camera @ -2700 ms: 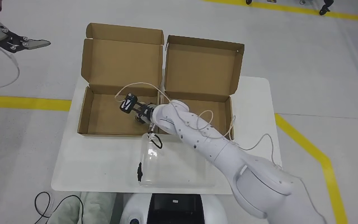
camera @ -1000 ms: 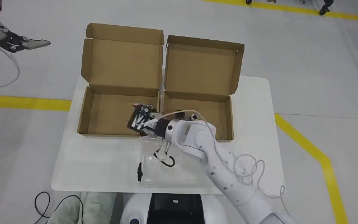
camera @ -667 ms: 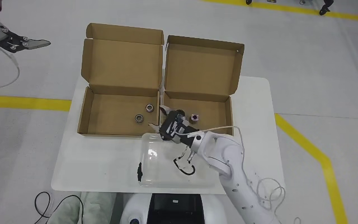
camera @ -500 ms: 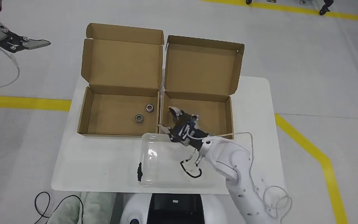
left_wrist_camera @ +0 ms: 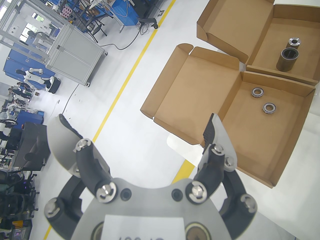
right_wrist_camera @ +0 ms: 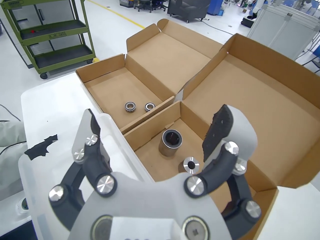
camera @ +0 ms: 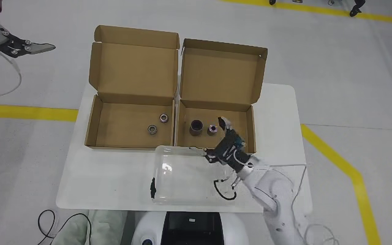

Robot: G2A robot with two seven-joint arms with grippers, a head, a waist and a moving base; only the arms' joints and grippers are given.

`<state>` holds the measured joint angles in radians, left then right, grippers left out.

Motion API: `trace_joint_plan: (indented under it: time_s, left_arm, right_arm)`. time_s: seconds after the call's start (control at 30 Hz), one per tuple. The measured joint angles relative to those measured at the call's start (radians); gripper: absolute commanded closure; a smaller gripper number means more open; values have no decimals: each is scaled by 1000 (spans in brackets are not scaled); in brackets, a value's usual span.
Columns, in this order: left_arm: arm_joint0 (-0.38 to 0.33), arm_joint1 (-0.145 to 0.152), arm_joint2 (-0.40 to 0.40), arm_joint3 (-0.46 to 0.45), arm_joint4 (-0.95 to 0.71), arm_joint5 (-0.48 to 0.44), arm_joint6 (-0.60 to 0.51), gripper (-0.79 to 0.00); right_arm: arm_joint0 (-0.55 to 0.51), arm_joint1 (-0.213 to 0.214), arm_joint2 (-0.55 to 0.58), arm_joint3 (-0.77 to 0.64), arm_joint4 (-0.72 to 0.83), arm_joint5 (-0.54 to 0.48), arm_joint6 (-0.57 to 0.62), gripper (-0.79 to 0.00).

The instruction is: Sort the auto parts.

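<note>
Two open cardboard boxes stand side by side at the back of the white table. The left box [camera: 98,131] holds two ring bearings [camera: 164,116] [camera: 152,129]. The right box [camera: 251,131] holds a dark cylinder sleeve [camera: 196,127] and a small silver bushing [camera: 212,128]. My right gripper [camera: 215,139] hangs open and empty over the right box's front edge, just in front of the bushing [right_wrist_camera: 191,164] and sleeve [right_wrist_camera: 171,142]. My left gripper [left_wrist_camera: 136,121] is open and empty, off the table over the floor, far from the boxes.
A clear plastic bin [camera: 158,160] lies in front of the boxes, with a strip of black tape [camera: 152,187] at its left side. Both box lids lie folded back behind. A green cart [right_wrist_camera: 52,26] stands on the floor beyond the table.
My right gripper pulled out of the left box and swung right to the right box's front edge. The two bearings and the sleeve came into sight. The left arm has not moved.
</note>
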<state>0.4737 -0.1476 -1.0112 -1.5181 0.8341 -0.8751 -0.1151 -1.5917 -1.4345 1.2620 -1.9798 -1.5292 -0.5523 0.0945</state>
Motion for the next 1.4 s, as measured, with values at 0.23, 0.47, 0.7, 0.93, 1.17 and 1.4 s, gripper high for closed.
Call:
trace_joint_plan:
  time_s: [0.23,0.47,0.7,0.93,1.17,1.4]
  left_arm:
    - [0,0,0,0,0,0,0,-785]
    - [0,0,0,0,0,0,0,-785]
    - [0,0,0,0,0,0,0,-785]
    - [0,0,0,0,0,0,0,-785]
    - [0,0,0,0,0,0,0,-785]
    - [0,0,0,0,0,0,0,-785]
  right_arm:
    - [-127,22,106,-75,2,27,-98,-785]
    - [-274,41,236,-140,37,55,-212,-785]
    - [-416,52,340,-212,100,82,-269,-785]
    - [-533,57,397,-277,131,121,-318,-785]
    - [-585,60,406,-313,130,153,-344,-785]
    - [-616,63,422,-323,148,181,-374,-785]
